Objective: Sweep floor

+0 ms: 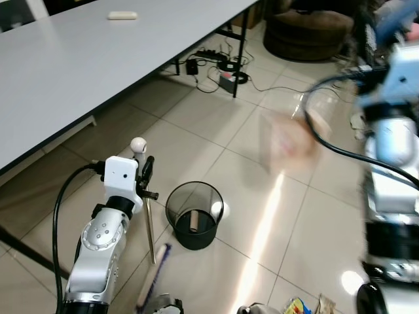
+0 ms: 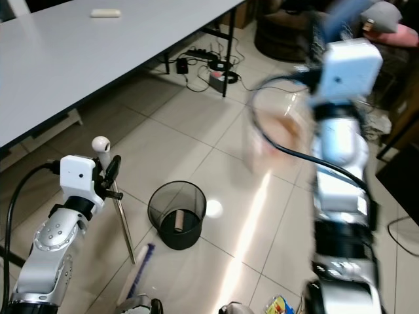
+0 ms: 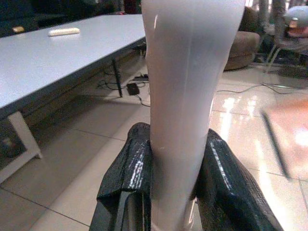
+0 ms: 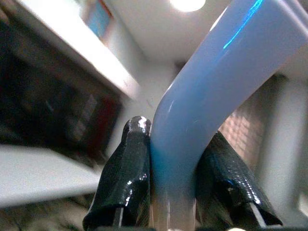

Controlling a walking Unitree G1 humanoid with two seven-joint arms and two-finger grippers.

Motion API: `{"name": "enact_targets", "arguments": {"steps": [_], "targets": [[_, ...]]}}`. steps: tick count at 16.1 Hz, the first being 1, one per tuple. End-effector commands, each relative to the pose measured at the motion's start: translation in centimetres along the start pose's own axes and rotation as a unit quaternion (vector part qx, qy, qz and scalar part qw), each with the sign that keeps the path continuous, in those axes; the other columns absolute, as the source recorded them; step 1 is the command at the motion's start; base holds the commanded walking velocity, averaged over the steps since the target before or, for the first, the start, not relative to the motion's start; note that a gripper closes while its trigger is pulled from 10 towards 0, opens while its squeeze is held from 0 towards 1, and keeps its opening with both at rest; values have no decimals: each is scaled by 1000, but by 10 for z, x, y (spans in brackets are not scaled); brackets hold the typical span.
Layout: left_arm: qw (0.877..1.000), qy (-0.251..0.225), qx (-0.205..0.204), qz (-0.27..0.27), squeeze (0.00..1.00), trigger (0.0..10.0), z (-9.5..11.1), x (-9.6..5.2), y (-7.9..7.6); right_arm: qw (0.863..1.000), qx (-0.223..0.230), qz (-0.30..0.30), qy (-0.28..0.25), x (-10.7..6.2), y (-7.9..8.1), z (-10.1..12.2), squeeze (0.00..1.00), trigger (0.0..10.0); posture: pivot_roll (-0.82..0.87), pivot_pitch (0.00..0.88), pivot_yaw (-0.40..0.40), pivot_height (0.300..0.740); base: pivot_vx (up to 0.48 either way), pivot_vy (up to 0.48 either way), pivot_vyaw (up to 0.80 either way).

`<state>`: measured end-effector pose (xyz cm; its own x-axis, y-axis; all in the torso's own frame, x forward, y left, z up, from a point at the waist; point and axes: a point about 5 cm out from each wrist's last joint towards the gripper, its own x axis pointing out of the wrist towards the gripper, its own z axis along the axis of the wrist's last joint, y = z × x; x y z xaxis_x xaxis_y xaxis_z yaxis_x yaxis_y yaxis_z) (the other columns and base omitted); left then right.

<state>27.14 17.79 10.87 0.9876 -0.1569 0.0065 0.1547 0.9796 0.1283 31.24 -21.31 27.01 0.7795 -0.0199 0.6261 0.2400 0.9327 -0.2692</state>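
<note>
- While my left gripper [image 3: 175, 183] clamps the broom [image 1: 149, 229], the bin [image 1: 194, 214] stands just beside it.
- My right gripper [image 4: 175, 187] grips the blurred dustpan [image 4: 216, 86].

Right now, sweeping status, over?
Left gripper shut on white broom handle. Right gripper shut on pale blue dustpan handle. Black mesh wastebasket beside broom.

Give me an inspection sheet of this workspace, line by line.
Surface: glossy beige tiled floor with glare.
Job's things: broom upright beside black mesh bin; blue-handled dustpan raised, motion-blurred.
Clutter: wrappers on floor near the robot; tube inside bin.
Grippers: left gripper clamps white broom handle; right gripper clamps blue dustpan handle.
Cables: power strip and cords under table.
Surroundings: long grey table, brown seat.
</note>
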Motion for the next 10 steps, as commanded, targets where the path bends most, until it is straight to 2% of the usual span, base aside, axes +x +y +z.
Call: {"name": "enact_targets", "arguments": {"steps": [1, 3, 6, 10], "targets": [[1000, -7, 2, -10, 0, 10000, 3, 2, -3, 999, -15, -30, 32, -3, -12, -8, 0, 10000, -6, 90, 13, 740, 0, 0, 0], [1000, -6, 1, -12, 0, 10000, 2, 2, -3, 996, 2, -24, 87, -21, -15, -26, 0, 10000, -12, 90, 11, 740, 0, 0, 0], [1000, -6, 0, -15, 0, 10000, 1, 2, -5, 987, 27, -17, 155, -49, -4, -45, 0, 10000, -16, 84, 5, 740, 0, 0, 0], [1000, -9, 0, -22, 0, 10000, 1, 3, -8, 976, 72, -16, 207, -68, 12, -56, 0, 10000, -14, 75, 6, 740, 0, 0, 0]]}}
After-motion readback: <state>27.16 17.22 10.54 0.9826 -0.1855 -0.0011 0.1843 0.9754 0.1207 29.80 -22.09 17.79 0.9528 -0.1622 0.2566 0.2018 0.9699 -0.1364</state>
